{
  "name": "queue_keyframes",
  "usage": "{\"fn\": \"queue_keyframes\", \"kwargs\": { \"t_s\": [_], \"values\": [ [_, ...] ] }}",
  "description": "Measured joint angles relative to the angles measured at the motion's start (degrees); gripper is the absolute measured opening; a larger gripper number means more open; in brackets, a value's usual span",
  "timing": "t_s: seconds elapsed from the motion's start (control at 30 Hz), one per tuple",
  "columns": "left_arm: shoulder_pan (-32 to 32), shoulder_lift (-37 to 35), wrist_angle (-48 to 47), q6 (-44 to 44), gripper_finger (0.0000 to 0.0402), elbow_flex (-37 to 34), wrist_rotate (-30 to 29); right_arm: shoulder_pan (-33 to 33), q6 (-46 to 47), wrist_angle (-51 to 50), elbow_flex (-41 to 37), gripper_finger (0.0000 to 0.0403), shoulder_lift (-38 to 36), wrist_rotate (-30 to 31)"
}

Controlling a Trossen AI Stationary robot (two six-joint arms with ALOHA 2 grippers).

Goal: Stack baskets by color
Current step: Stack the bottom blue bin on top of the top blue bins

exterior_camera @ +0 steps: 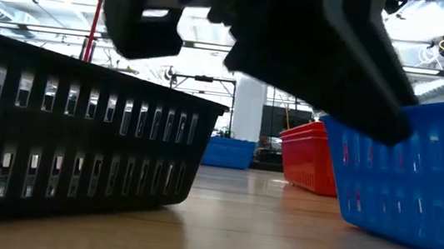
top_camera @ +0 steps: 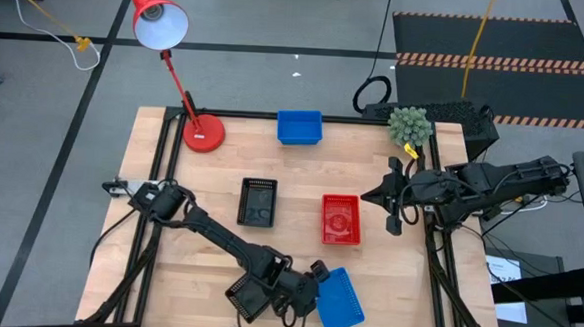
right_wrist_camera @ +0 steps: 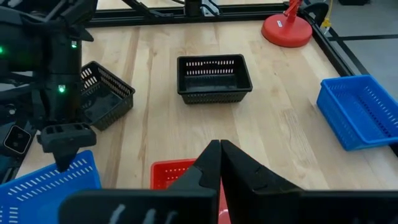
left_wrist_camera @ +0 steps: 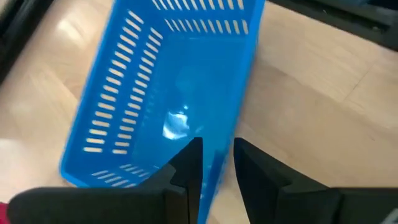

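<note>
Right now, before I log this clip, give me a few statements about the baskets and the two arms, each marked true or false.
1. The left gripper is over a wall of the near blue basket, one of its fingers inside. True.
2. The right gripper holds the red basket. False: its fingers are shut on nothing, beside that basket.
3. A second blue basket sits at the table's far edge. True.
4. The lamp stands inside a black basket. False: its base rests on bare wood; the black basket in the middle sits apart.
</note>
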Motion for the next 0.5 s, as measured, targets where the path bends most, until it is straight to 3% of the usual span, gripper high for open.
{"fn": "queue_keyframes", "kwargs": {
  "t_s": [0.5],
  "values": [
    [-0.21, 0.71, -0.09, 3.08, 0.0092, 0.04, 0.19, 0.0, 0.17, 0.01, 0.0, 0.0004, 0.0, 0.0]
  ]
}}
